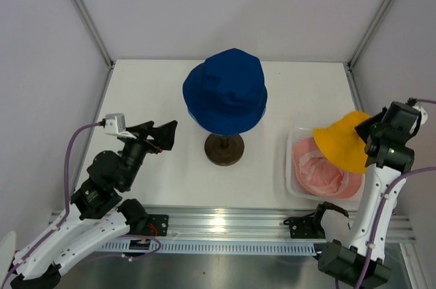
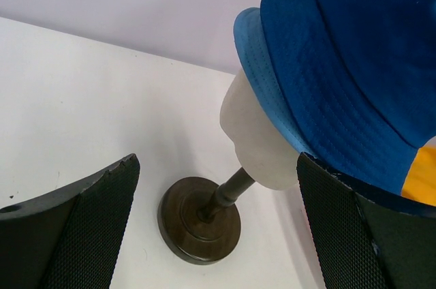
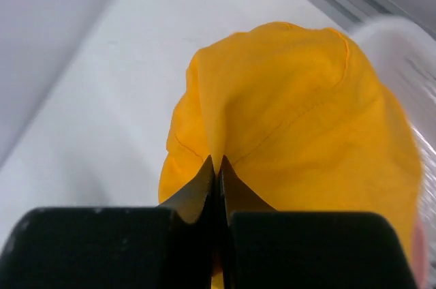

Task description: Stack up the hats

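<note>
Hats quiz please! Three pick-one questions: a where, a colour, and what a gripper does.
1. Where is the soft pink fabric bucket hat? A in the white mesh plastic basket; B on the floor; C on a shelf.
2. What colour is the top fabric bucket hat on the cream egg-shaped mannequin head? A red; B dark navy; C green.
3. The right gripper is: A open; B shut on the yellow fabric bucket hat; C hidden.
Answers: A, pink fabric lies in it; B, navy crown covers the head; B, jaws pinch yellow fabric.
</note>
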Available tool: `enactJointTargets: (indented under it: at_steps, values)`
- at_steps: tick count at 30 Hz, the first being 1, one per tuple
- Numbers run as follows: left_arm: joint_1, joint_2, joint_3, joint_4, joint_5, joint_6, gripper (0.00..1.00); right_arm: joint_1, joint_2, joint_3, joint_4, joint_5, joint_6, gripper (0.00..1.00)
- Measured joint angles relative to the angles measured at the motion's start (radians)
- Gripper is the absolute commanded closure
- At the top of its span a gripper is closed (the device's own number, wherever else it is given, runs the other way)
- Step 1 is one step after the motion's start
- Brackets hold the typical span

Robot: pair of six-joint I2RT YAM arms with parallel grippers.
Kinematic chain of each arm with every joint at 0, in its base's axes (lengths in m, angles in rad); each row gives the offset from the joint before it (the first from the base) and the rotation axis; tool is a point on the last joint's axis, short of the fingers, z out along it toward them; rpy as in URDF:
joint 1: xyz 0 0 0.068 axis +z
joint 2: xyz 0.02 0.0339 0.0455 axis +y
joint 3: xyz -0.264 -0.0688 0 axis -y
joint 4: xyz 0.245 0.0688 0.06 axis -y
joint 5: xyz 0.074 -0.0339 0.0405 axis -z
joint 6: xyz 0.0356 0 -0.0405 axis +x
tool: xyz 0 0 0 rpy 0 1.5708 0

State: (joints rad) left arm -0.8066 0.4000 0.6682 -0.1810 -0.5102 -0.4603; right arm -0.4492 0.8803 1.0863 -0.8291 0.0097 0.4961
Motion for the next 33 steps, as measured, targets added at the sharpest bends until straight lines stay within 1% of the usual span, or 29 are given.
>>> enactJointTargets:
  at_steps: [3,7,10,12,15,18,22,24,26,27,29,33]
  values:
    - [0.0,0.011,0.0,0.0,0.001,0.0,0.01,0.063,-0.026,0.137,0.012,-0.082,0.006,1.0]
    - [0.0,0.019,0.0,0.0,0.0,0.0,0.01,0.106,-0.033,0.245,0.078,-0.238,0.036,1.0]
    - [0.0,0.019,0.0,0.0,0.0,0.0,0.0,0.165,0.031,0.373,0.122,-0.318,0.045,1.0]
    - [0.0,0.019,0.001,0.0,0.0,0.0,0.01,0.228,0.097,0.458,0.177,-0.348,0.045,1.0]
    - [0.0,0.019,0.002,0.0,-0.001,0.001,0.0,0.323,0.183,0.526,0.271,-0.366,0.047,1.0]
    - [0.0,0.019,0.005,-0.005,-0.005,0.002,0.0,0.394,0.313,0.644,0.299,-0.388,0.046,1.0]
    - [0.0,0.035,0.03,-0.012,-0.012,0.007,0.0,0.499,0.567,0.937,0.309,-0.426,0.033,1.0]
    - [0.0,0.045,0.043,-0.013,-0.012,0.009,0.01,0.572,0.706,1.156,0.281,-0.443,0.015,1.0]
    - [0.0,0.051,0.047,-0.013,-0.011,0.008,0.01,0.62,0.791,1.308,0.28,-0.464,0.008,1.0]
    - [0.0,0.052,0.047,-0.013,-0.011,0.008,0.01,0.635,0.81,1.353,0.294,-0.472,0.01,1.0]
    - [0.0,0.055,0.047,-0.016,-0.011,0.007,0.0,0.642,0.808,1.372,0.341,-0.49,0.029,1.0]
    - [0.0,0.056,0.047,-0.017,-0.012,0.006,0.01,0.652,0.768,1.349,0.458,-0.539,0.089,1.0]
